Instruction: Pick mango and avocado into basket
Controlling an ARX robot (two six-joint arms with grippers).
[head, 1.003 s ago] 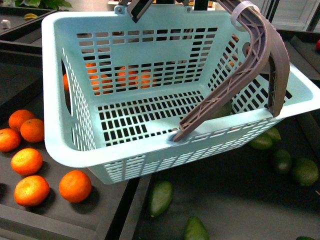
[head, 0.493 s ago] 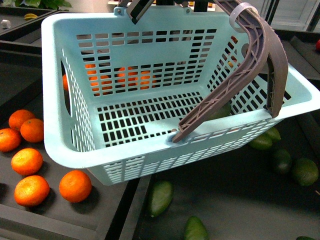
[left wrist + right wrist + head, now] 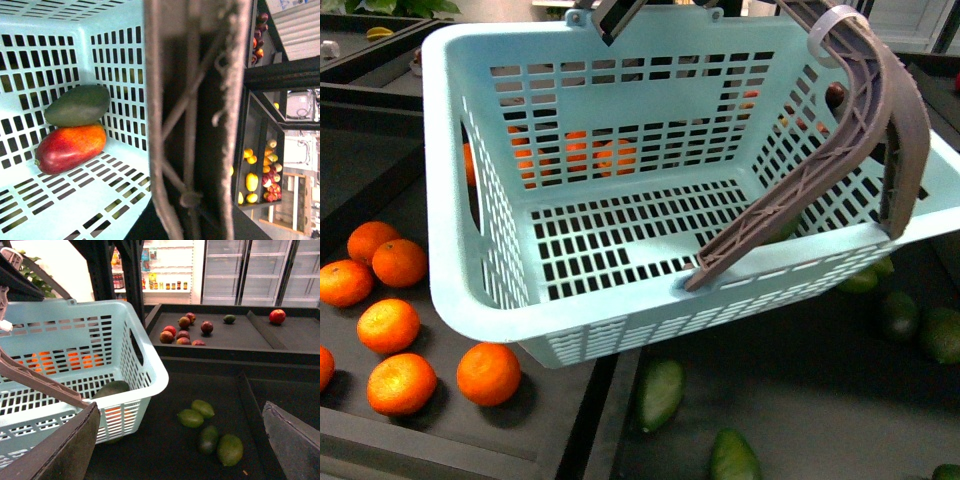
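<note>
left gripper: not itself showing in any view; the left wrist camera is looking straight along a brown handle [image 3: 195,120] of the basket [image 3: 500,320], very close. Probably carrying the basket by it, but I cannot tell how the jaws are standing.
right gripper [image 3: 180,440]: standing wide open, holding nothing, two dark fingers at the picture's lower corners, hanging over the dark tray to the right of the basket.
basket: tilting, apparently hanging above the trays, second handle [image 3: 840,160] lying across its right side.
basket contents: left wrist view is showing a red-orange mango [image 3: 70,148] and a dull green fruit [image 3: 77,105] touching it, both lying in a corner on the slotted floor. Taking the green one as the avocado, though it is reading rather long for one. The front view is partly showing that corner, the green fruit behind the handle; rest of the floor looking bare.
progress: judging both target fruits already in; picking looks done, only setting down or carrying off left.
left tray: loose oranges [image 3: 488,373] sitting beside and under the basket.
right tray: green fruits [image 3: 200,415] lying loose, near the open gripper.
far tray: dark red fruits [image 3: 182,330], mostly close together.
</note>
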